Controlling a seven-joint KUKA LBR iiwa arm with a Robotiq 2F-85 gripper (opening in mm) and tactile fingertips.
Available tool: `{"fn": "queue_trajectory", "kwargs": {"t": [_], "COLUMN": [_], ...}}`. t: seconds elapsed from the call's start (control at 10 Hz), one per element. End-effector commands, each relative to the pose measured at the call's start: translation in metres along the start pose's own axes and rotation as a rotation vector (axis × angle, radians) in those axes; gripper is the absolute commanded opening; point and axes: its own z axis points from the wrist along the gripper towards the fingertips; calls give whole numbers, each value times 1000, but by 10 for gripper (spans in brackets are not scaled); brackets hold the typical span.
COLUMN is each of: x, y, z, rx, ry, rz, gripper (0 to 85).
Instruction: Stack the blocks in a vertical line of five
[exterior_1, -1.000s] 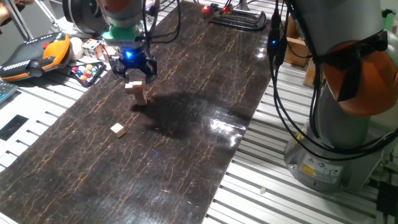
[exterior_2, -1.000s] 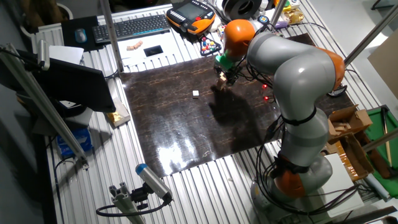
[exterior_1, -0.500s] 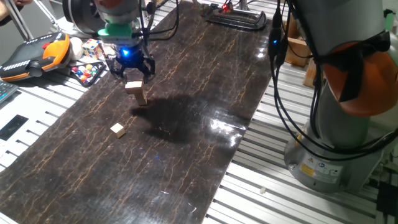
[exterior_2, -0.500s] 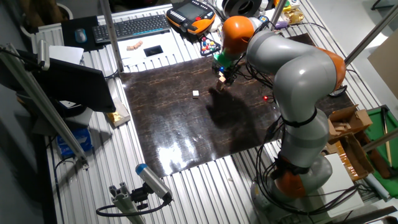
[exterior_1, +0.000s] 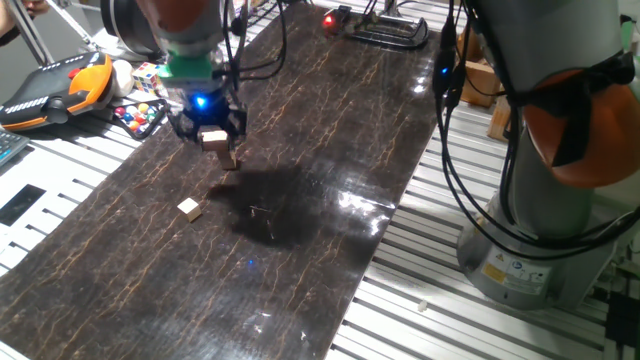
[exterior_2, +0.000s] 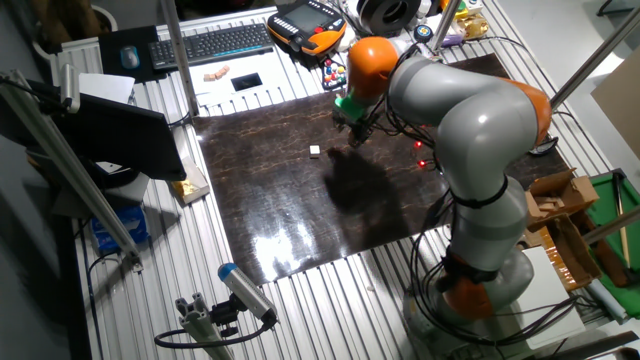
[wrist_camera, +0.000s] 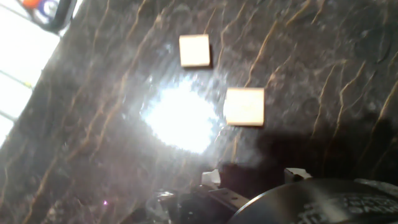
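A short leaning stack of small tan blocks (exterior_1: 222, 148) stands on the dark mat near its far left side. I cannot tell how many blocks it holds. One loose block (exterior_1: 189, 208) lies on the mat in front of it, also seen as the loose block (exterior_2: 315, 151). My gripper (exterior_1: 207, 128) hovers just above and slightly left of the stack's top, open and holding nothing. From the hand view the stack's top block (wrist_camera: 244, 106) looks large, the loose block (wrist_camera: 194, 50) smaller, and my gripper (wrist_camera: 252, 177) sits apart from both.
A Rubik's cube (exterior_1: 150, 74), a tray of coloured balls (exterior_1: 140, 116) and an orange teach pendant (exterior_1: 60, 85) lie off the mat's left edge. The arm's base (exterior_1: 540, 220) stands at the right. A black clamp (exterior_1: 385, 27) rests at the mat's far end.
The gripper has kept its height above the stack's top block and shifted a little left. The stack and the loose block have stayed put.
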Motion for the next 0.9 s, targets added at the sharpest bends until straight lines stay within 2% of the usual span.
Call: {"fn": "queue_trajectory", "kwargs": {"t": [0.0, 0.3, 0.4, 0.5, 0.8], "x": [4, 19, 20, 20, 20], "y": [0, 0, 0, 0, 0], "z": [3, 19, 20, 20, 20], "rx": [0, -5, -6, -3, 5], "ry": [-2, -9, -6, -8, -16], "rz": [-6, -75, -116, -155, -217], "gripper": [527, 443, 297, 7, 10]}}
